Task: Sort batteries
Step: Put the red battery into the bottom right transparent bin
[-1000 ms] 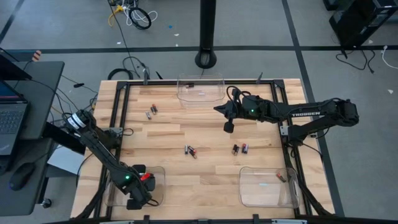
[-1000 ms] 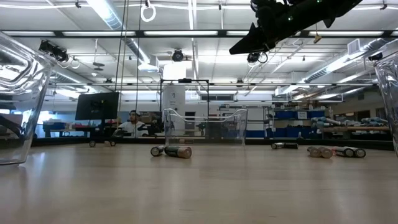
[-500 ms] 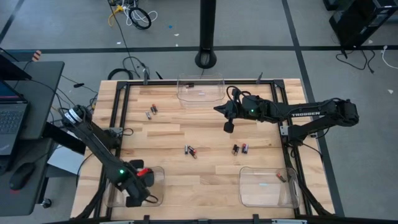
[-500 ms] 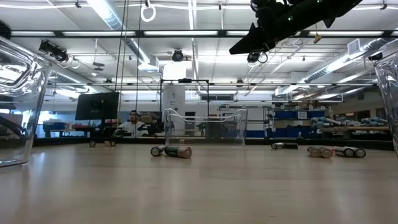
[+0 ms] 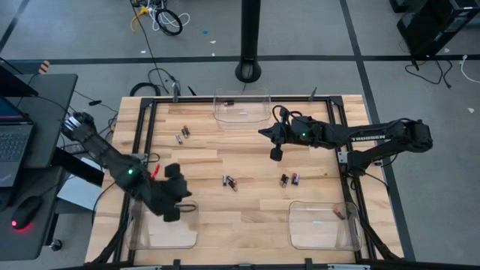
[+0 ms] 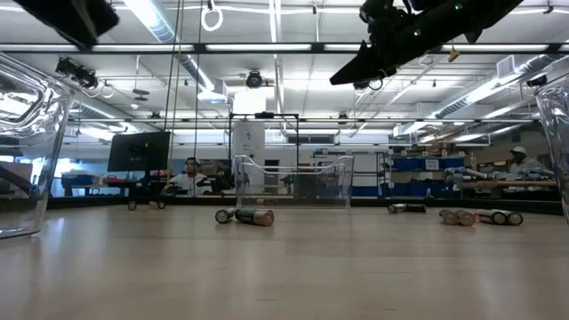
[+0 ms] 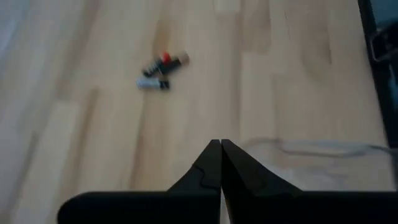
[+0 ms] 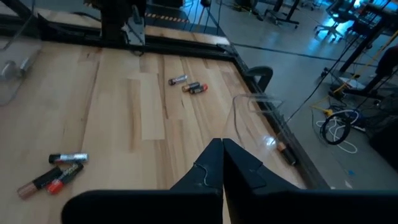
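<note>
Your left gripper (image 5: 172,214) was pressed together and empty above the near clear bin (image 5: 163,232), so you needed to spread it, aim for the three batteries (image 7: 158,70) lying ahead, and pinch just one around its middle.

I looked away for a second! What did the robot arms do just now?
The left pincer rose out of the near-left clear bin toward the table's middle and snapped shut, empty. The right pincer stayed shut, hovering mid-table. The batteries didn't move.
</note>
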You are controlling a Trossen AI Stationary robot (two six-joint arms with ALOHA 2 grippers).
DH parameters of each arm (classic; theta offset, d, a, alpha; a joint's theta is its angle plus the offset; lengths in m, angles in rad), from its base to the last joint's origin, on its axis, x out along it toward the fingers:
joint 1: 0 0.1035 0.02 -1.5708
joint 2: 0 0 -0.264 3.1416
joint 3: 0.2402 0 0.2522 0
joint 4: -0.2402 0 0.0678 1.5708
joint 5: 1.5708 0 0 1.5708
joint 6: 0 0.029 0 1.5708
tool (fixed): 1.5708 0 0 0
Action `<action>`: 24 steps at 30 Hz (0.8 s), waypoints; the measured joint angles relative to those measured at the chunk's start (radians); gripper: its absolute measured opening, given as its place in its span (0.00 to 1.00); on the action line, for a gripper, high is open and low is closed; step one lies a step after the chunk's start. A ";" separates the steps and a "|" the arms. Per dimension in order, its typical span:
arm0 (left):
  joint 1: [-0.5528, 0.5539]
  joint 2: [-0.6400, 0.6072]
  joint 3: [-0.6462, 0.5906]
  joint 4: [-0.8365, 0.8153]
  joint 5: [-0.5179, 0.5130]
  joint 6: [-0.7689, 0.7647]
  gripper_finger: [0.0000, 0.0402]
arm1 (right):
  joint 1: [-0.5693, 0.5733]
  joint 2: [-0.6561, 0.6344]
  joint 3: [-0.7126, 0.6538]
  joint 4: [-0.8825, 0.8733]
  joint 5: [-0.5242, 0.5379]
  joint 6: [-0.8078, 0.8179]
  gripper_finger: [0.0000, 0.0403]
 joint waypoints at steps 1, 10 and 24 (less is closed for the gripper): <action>0.020 -0.015 -0.025 0.041 -0.006 0.045 0.02 | 0.000 0.001 -0.014 0.019 -0.001 0.004 0.02; 0.254 -0.122 -0.257 0.570 0.064 0.552 0.01 | -0.001 0.002 -0.111 0.146 -0.094 0.088 0.02; 0.630 -0.125 -0.408 1.009 0.365 0.768 0.01 | -0.001 0.065 -0.135 0.158 -0.117 0.159 0.05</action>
